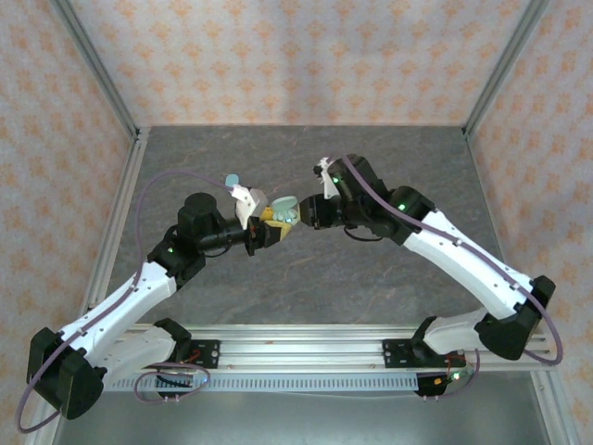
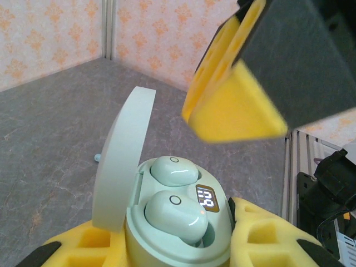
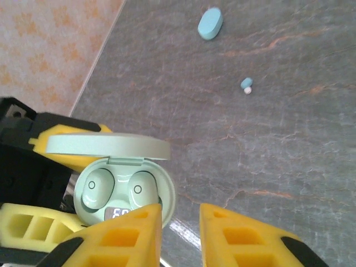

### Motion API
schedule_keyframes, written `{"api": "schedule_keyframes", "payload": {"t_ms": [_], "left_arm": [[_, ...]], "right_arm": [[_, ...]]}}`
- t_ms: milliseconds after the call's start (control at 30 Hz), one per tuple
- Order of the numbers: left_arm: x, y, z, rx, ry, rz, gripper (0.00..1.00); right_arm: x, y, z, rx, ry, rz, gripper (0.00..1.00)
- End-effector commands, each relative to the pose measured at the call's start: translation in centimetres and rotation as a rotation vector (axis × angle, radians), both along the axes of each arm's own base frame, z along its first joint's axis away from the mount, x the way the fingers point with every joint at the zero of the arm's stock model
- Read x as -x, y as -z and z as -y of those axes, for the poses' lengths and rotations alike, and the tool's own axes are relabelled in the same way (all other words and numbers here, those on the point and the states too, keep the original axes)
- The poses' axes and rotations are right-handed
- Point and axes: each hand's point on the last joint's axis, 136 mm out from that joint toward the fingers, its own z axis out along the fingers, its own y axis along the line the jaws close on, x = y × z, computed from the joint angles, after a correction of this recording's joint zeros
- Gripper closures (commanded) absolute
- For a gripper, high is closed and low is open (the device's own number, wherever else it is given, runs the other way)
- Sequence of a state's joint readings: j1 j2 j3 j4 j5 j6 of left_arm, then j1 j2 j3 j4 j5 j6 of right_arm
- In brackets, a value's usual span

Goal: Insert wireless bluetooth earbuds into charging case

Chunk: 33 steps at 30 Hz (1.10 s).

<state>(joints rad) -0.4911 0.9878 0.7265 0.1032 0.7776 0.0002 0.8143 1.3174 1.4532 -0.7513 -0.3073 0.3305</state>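
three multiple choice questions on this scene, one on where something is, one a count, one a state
1. Where is the pale blue oval plastic case?
A) lying on the grey table
B) on a shelf
C) stacked on another case

2. How many whitish mint-green earbuds sit in the open mint-green oval charging case?
A) none
B) one
C) two

3. That case's lid is:
A) shut
B) hinged open
C) detached

Answers:
1 A, the right wrist view shows it flat on the table.
2 C, one earbud fills each well beside the lit display.
3 B, the lid stands up from its hinge while the left gripper clamps the case.
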Motion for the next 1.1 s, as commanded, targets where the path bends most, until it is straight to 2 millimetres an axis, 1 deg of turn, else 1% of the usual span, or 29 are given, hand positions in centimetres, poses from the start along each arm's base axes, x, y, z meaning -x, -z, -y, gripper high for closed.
{"api": "schedule_keyframes", "payload": {"t_ms": [0,67,100,200,333,433,467,567,600,733,900,1067], "left_arm": [[0.6,-2.9,0.3,0.063,0.032,0.096,0.91],[0.5,-3.2,0.5,0.074,0.034,0.107,0.91],[0.4,-3.5,0.5,0.079,0.036,0.114,0.91],[0.3,-4.1,0.9,0.086,0.050,0.128,0.91],[0.1,-4.6,1.2,0.087,0.057,0.132,0.91],[-0.2,-4.5,1.4,0.084,0.059,0.125,0.91],[-0.3,-4.5,1.6,0.086,0.061,0.121,0.91],[-0.4,-4.4,2.1,0.086,0.069,0.107,0.91],[-0.5,-4.3,2.3,0.084,0.066,0.102,0.91],[-0.7,-4.8,2.9,0.097,0.070,0.100,0.91],[-1.7,-4.8,3.5,0.120,0.045,0.099,0.91],[-2.4,-4.8,4.1,0.132,0.046,0.091,0.92]], "right_arm": [[-0.4,-3.8,1.9,-0.071,0.075,0.071,0.61],[-1.0,-3.9,1.9,-0.110,0.106,0.051,0.48],[-1.3,-4.1,1.9,-0.136,0.118,0.038,0.44],[-2.5,-4.2,2.0,-0.211,0.176,-0.011,0.39],[-4.6,-4.3,2.6,-0.343,0.257,-0.082,0.35],[-5.6,-4.5,2.3,-0.442,0.264,-0.118,0.31],[-5.7,-4.6,2.0,-0.462,0.251,-0.126,0.30],[-5.8,-4.5,1.1,-0.476,0.216,-0.145,0.30],[-5.8,-4.2,0.9,-0.474,0.211,-0.154,0.30],[-6.1,-2.6,0.2,-0.467,0.197,-0.193,0.30],[-6.2,-2.0,-1.2,-0.480,0.154,-0.251,0.30],[-5.8,-1.3,-1.1,-0.480,0.150,-0.265,0.30]]}}
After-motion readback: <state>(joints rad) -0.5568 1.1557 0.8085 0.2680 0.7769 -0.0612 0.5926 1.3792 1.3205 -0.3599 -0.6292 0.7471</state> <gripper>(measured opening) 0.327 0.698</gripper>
